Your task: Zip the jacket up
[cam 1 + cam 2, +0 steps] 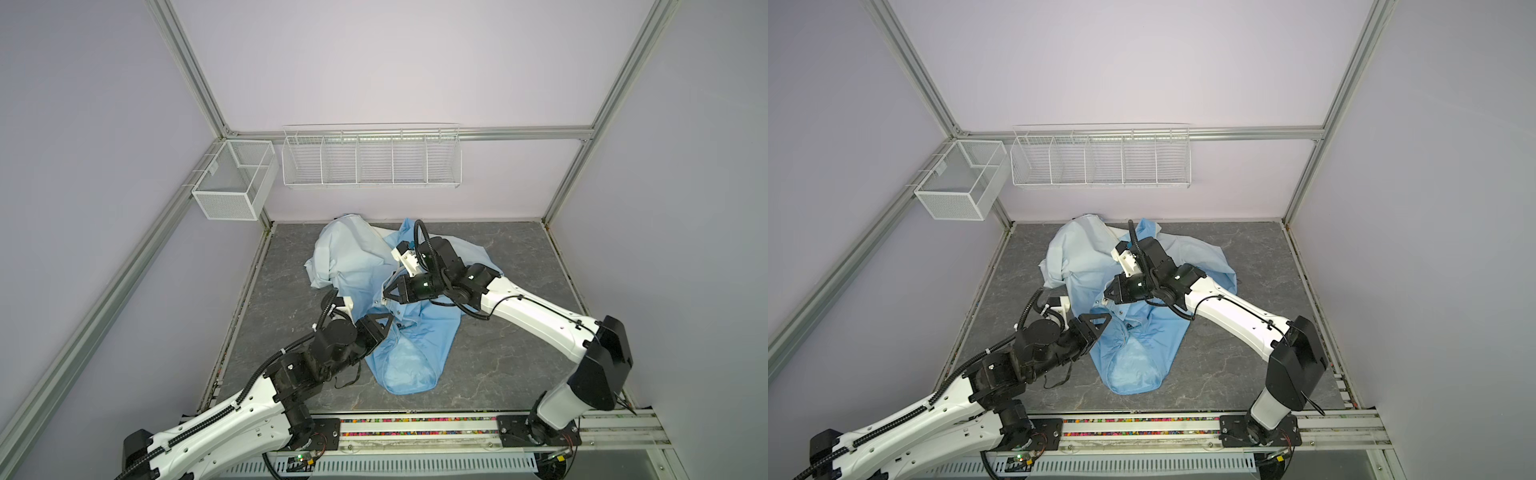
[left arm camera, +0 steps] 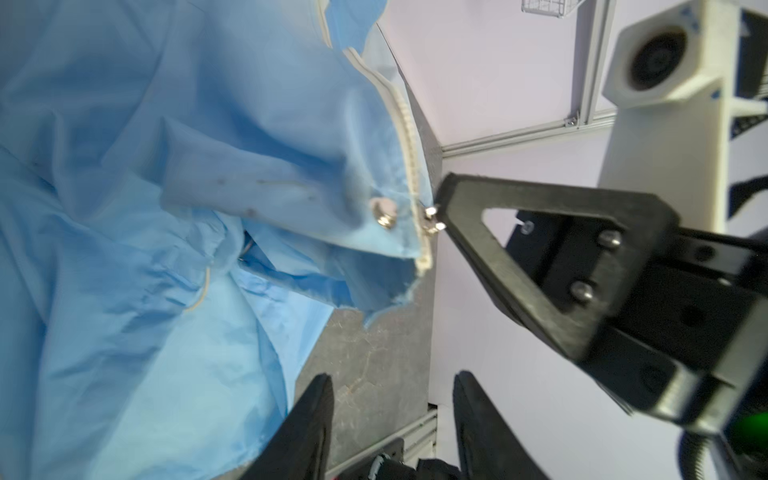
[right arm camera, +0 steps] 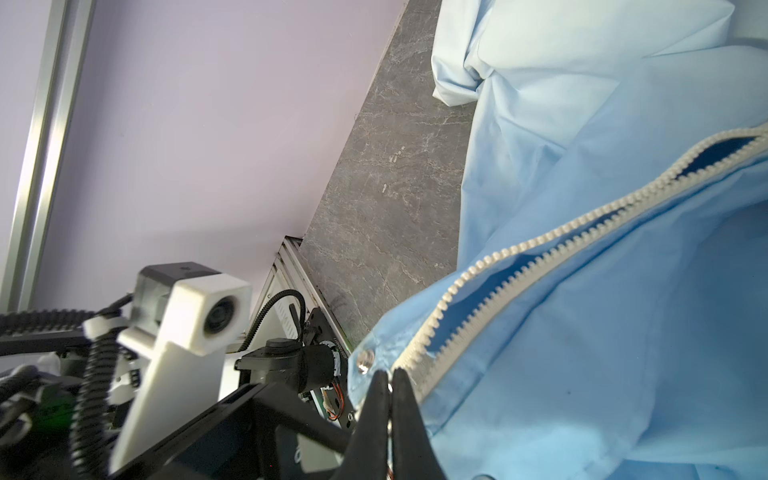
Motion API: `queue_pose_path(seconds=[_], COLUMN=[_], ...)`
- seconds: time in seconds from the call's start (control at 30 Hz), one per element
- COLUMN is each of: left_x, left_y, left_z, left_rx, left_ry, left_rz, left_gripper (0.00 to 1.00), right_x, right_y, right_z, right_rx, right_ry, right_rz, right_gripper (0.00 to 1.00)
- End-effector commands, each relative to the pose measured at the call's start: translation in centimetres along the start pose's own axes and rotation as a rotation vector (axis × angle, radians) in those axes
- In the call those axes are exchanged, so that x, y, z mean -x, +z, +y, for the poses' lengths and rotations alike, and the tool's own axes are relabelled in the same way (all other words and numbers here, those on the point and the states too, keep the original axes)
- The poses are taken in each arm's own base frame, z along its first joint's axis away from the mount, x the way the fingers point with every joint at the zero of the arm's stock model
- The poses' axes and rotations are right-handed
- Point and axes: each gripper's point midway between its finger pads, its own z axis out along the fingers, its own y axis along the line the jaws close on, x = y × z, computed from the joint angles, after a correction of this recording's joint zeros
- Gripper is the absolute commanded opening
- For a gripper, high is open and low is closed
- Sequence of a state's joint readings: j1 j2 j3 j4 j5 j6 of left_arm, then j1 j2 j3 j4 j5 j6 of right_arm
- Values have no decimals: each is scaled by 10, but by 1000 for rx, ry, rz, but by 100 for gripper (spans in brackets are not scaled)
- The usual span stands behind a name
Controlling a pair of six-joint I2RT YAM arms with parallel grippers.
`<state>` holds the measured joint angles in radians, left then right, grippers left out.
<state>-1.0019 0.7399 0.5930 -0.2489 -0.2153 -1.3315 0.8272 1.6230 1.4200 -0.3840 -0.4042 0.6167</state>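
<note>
Right hand [image 1: 384,296]: fingers pressed together, clamped on the bottom end of the zipper [image 3: 540,241]. The right wrist view shows the two black fingertips [image 3: 376,399] meeting on the white tape where the tooth rows converge. In the left wrist view small metal parts sit at that tip; I cannot tell whether they are the slider or its pull.

Left hand [image 1: 388,326]: fingers [image 2: 311,415] apart, nothing between them. It sits well above the bench, just beside the front-left edge of the blue cloth and a little nearer the front than the right hand. Whether it touches the fabric cannot be made out.

Jacket [image 1: 411,353]: crumpled in the middle of the bench [image 1: 519,353], running toward the back wall.
- Pale, whitish part bunched at the back left.
- Deeper blue part spread toward the front, ending in a rounded fold.
- Right arm reaches across its right side.

Zipper state: the two white tooth rows are separated along the whole visible run, with darker blue lining showing in the gap. They come together only at the pinched end.

Snap [image 2: 384,212]: a round metal one, on the hem corner just beside the clamped end. That corner hangs from the grip, raised off the bench.

Background: white wire rack [image 1: 372,156] and mesh basket [image 1: 232,183] on the back frame, well apart from the jacket.
</note>
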Motion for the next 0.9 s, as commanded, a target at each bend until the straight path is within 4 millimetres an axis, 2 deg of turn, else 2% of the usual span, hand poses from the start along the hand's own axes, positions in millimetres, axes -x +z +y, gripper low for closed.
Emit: queue_pose_path(seconds=[0.0, 0.17, 0.33, 0.47, 0.6, 0.87], left_x=[25, 40, 33, 31, 34, 27], left_y=[3, 1, 11, 14, 14, 18], left_z=[-2, -19, -31, -27, -25, -15], left_rx=[-27, -111, -172, -174, -178, -170], left_ry=[50, 89, 104, 84, 68, 56], left_rz=[-161, -259, -235, -226, -251, -220], left_gripper=[47, 47, 45, 44, 38, 29], right_x=[3, 3, 4, 4, 5, 7], right_y=[-4, -6, -8, -8, -8, -6], right_z=[13, 15, 15, 16, 16, 16], right_rx=[46, 51, 54, 60, 64, 73], right_ry=[24, 33, 45, 55, 68, 85], right_rz=[4, 2, -3, -2, -3, -10], right_gripper=[7, 7, 7, 7, 7, 7])
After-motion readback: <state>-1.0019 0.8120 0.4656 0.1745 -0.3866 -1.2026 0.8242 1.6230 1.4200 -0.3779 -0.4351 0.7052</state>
